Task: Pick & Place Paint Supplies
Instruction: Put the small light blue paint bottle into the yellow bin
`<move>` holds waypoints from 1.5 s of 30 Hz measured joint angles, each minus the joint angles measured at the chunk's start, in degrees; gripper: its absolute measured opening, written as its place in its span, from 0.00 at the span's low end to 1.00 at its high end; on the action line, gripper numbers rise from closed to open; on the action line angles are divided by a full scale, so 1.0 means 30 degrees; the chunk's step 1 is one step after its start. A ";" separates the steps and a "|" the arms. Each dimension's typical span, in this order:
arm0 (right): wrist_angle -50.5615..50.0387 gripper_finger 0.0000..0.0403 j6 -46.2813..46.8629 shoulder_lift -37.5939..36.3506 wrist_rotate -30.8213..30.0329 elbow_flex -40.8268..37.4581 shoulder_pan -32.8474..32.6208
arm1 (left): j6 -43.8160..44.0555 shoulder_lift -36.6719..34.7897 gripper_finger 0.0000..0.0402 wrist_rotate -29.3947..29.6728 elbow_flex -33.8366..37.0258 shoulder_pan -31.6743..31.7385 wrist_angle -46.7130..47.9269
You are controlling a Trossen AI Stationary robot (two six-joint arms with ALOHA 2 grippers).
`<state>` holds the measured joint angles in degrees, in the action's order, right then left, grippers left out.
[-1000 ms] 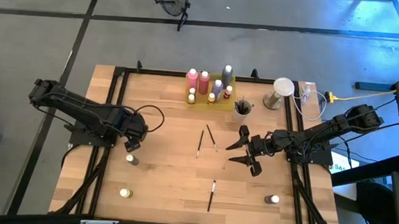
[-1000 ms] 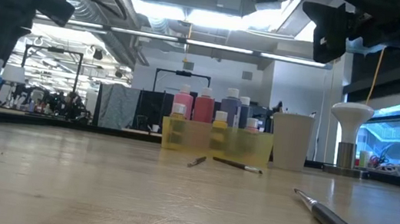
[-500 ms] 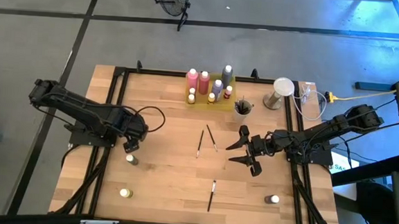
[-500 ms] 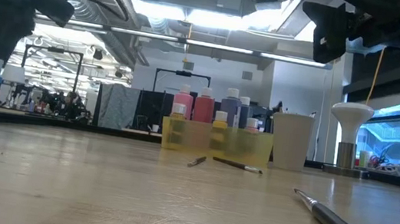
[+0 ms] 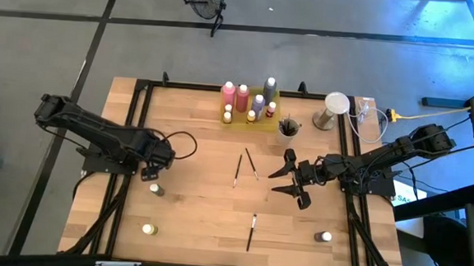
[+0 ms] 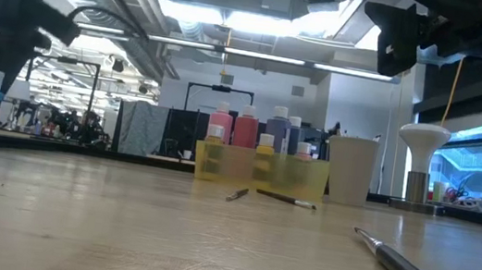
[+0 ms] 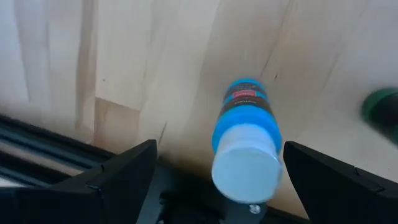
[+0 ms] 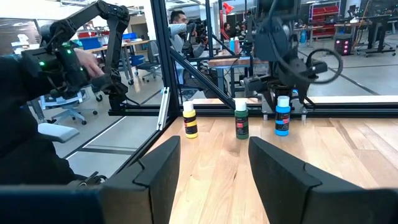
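A blue paint bottle (image 7: 244, 115) with a white cap stands upright on the table near the left edge. My left gripper (image 7: 219, 145) points down over it, open, with one finger on either side of the cap and not touching it. Close by stand a green bottle (image 8: 241, 122) and a yellow bottle (image 8: 189, 122). Three paintbrushes (image 5: 237, 168) (image 5: 252, 163) (image 5: 251, 231) lie flat mid-table. My right gripper (image 5: 288, 180) hovers level at mid-right, open, with nothing between its fingers. A small bottle (image 5: 324, 236) stands near the front right.
A yellow tray (image 5: 249, 117) holding several bottles sits at the far middle, with a pale cup (image 5: 287, 129) with brushes in it to its right. A white stand (image 5: 335, 106) and cables are at the far right. Black frame rails (image 5: 129, 143) run along the table's sides.
My left gripper has turned about its downward-pointing axis above the blue bottle and has sunk slightly, so that its fingers now flank the cap. The bottle has stayed in place.
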<state>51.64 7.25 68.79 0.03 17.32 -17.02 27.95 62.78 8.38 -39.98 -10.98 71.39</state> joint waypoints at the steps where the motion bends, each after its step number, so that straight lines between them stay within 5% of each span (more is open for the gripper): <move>1: 0.0000 0.48 0.0000 -0.0005 0.0000 0.0000 -0.0005 | -0.0347 0.0000 0.86 0.0004 0.0268 0.0000 -0.0216; 45: -0.0295 0.48 0.0000 -0.0002 -0.0641 0.0000 0.0002 | -0.0221 -0.0005 0.81 0.0175 0.1666 0.0000 -0.2499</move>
<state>50.75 7.25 68.78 -1.89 17.32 -17.02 27.29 62.77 8.91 -34.98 -10.98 63.89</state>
